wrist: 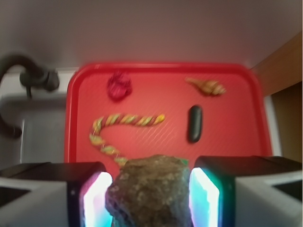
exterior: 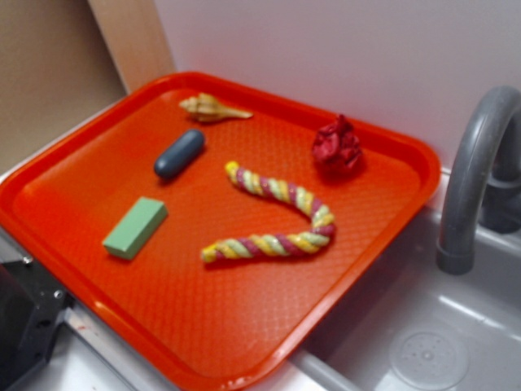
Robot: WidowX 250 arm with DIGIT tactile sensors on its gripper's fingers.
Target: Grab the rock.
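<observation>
Gripper (wrist: 150, 189): closed on the rock (wrist: 150, 191), both pads touching it. Below lay a red tray (wrist: 236, 137) holding rope (wrist: 118, 130), seashell (wrist: 208, 86) and pebble (wrist: 194, 123).

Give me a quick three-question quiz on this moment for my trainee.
1. True or false: the rock sits between the gripper fingers.
2. Which lies nearest the tray's wall-side edge? A) shell B) block C) rope
3. Fill in: the dark pebble lies between the shell and the ____.

Key: 1 true; 2 A; 3 block.
</observation>
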